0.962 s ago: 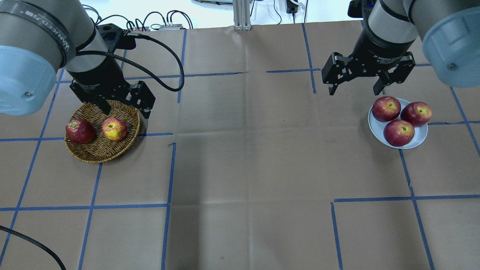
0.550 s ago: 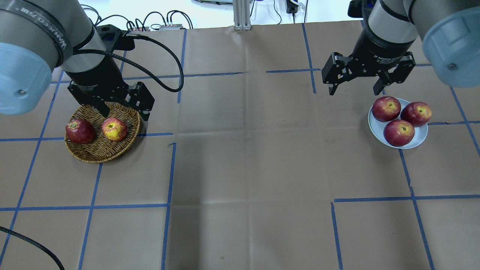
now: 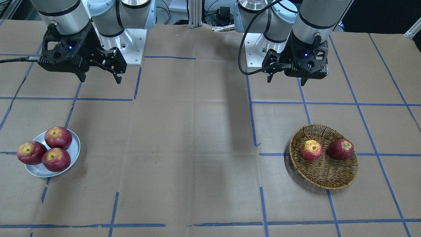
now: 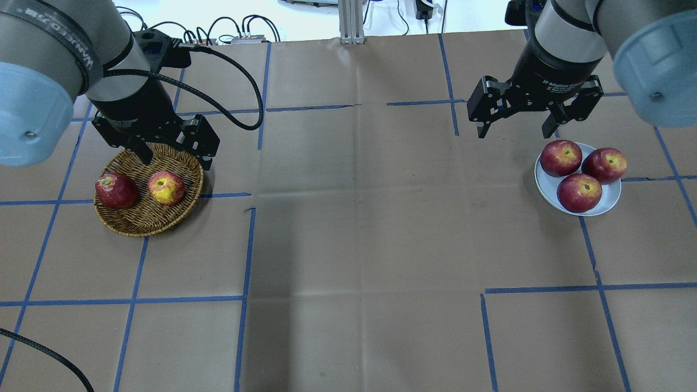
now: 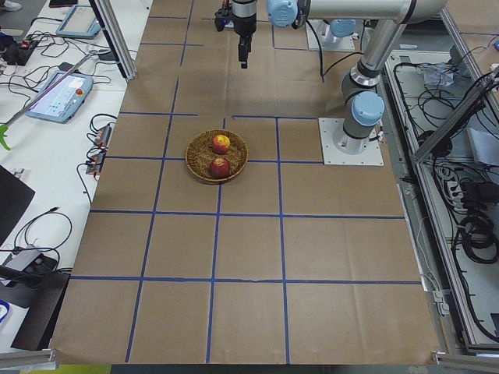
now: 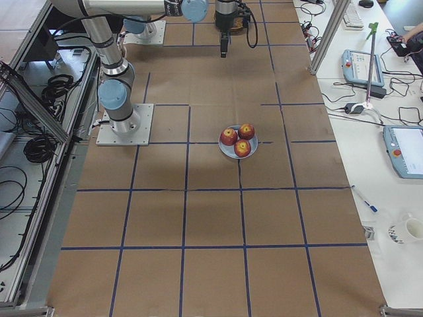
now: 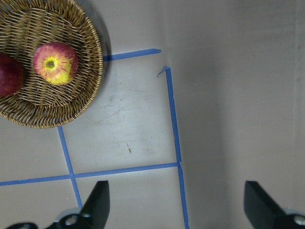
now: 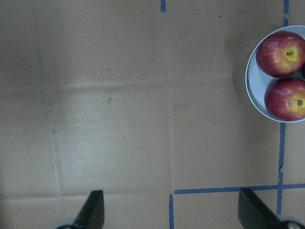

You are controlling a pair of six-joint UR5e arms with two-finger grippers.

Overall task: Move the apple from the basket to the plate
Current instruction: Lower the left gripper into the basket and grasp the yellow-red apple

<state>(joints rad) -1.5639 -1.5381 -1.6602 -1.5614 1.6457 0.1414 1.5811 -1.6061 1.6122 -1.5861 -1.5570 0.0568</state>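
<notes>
The apple (image 4: 166, 188), streaky red-pink with a yellow top, lies in the right half of the wicker basket (image 4: 141, 231). It also shows in the front view (image 3: 311, 150) and in the left wrist view (image 7: 55, 63). My left gripper (image 4: 177, 160) is open and empty. It hangs off to the side of the basket and is higher than the apple. The metal plate (image 4: 614, 197) is on the right side of the table and holds three dark red apples. My right gripper (image 4: 513, 133) is open and empty. It hangs behind and to the left of the plate.
A darker red apple (image 4: 116, 191) lies in the left half of the basket. The three apples (image 4: 579, 192) cover most of the plate (image 3: 39, 171). The table is covered in brown paper with a blue tape grid. Cables run along its far edge.
My left gripper has drifted slightly back and to the left, away from the apple. It stays open. The right arm, the apples, the basket and the plate have not moved.
</notes>
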